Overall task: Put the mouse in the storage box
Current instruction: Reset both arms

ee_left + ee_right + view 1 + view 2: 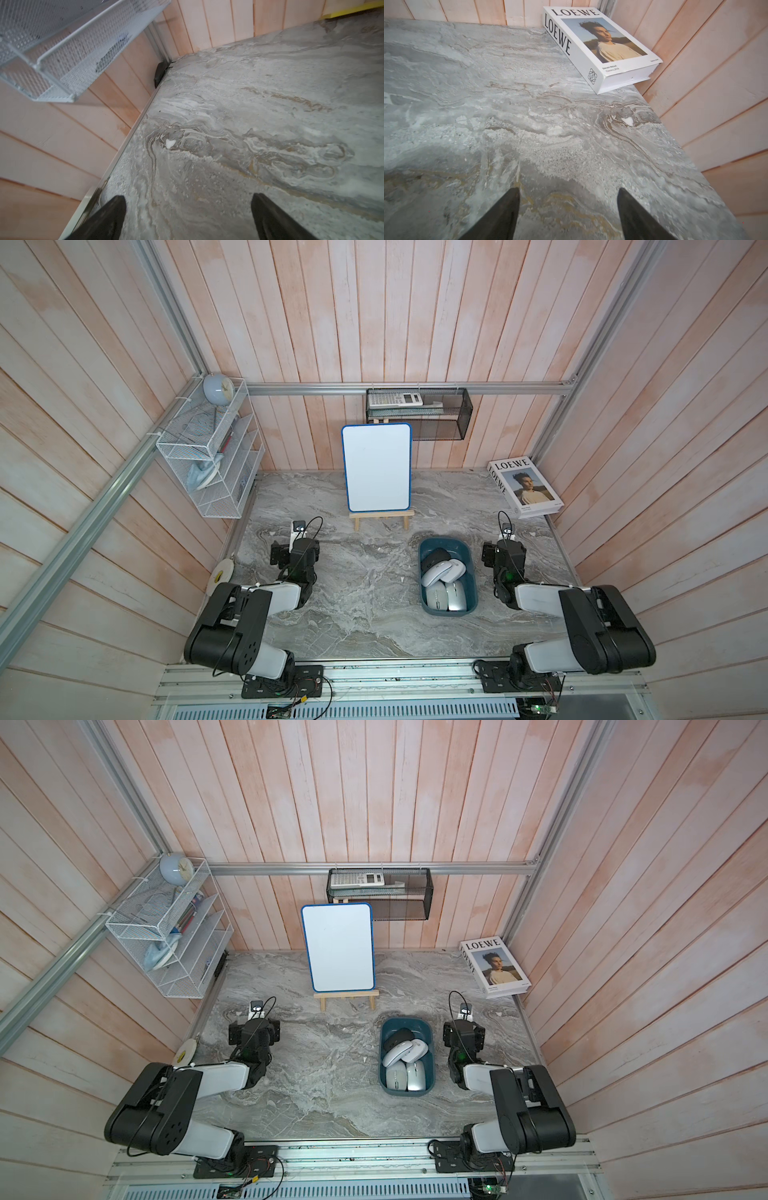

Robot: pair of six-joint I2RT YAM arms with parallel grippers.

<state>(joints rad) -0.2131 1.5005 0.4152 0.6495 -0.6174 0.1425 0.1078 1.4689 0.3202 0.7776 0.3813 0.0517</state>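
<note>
- Inside the storage box (446, 612), on the right arm's side of the marble table (374, 614), several mice (437, 572) lie heaped (one black, the rest pale).
- Near the box, the right gripper (568, 188) has its jaws spread over bare marble.
- Well apart, the left gripper (187, 195) has its jaws spread wide.

The dark teal rectangular plastic storage box (446, 612) sits on the grey marbled desk (365, 593), right of centre, holding a pile of white, grey and black computer mice (438, 572). Behind it, to its left, a blue-framed whiteboard (377, 467) stands on a small wooden easel (381, 516). A thick white book (525, 487) lies in the desk's far right corner.
</note>
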